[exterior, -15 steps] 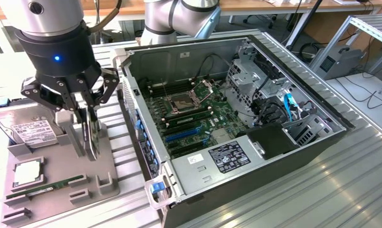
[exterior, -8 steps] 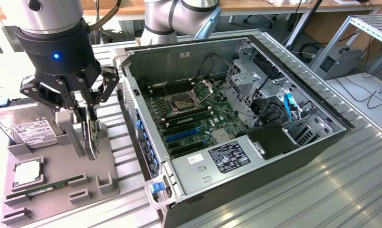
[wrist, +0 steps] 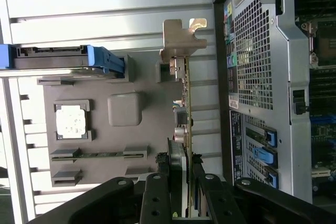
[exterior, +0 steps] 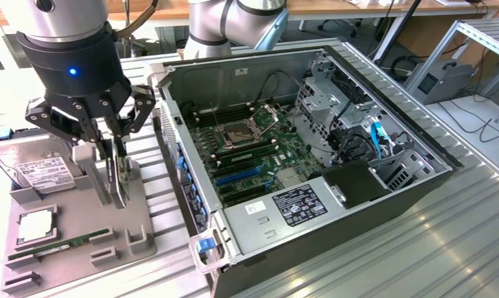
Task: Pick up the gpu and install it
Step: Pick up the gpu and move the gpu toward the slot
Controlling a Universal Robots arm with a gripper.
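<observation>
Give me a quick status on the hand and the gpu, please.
Status: hand shut on gpu. Card upright at grey tray. Open computer case close beside it.

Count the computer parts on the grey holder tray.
4: the hard drive at the far end of the tray, the CPU nearer, the memory stick along the near edge, the gpu upright, clamped by the gripper. None looks hidden.
</observation>
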